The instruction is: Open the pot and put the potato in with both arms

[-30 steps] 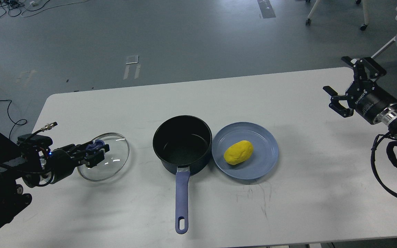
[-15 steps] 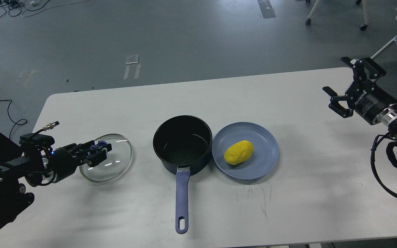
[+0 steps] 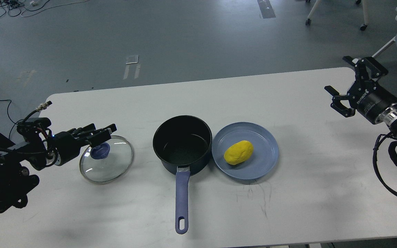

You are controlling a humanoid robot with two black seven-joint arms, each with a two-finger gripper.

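Note:
The dark pot (image 3: 182, 143) stands open in the middle of the white table, its blue handle (image 3: 182, 199) pointing toward me. Its glass lid (image 3: 110, 167) with a blue knob (image 3: 100, 151) lies flat on the table to the pot's left. My left gripper (image 3: 106, 132) is open just above and behind the knob, off the lid. A yellow potato (image 3: 238, 152) lies on a blue plate (image 3: 264, 162) right of the pot. My right gripper (image 3: 344, 84) is open and empty, raised at the table's far right.
The white table (image 3: 288, 206) has a rounded far edge with grey floor behind it. Cables lie on the floor at the left. White chair legs (image 3: 364, 13) stand at the top right beyond the table.
My left gripper has set the lid flat on the table, opened, and risen up and back off the knob. The right arm has barely moved.

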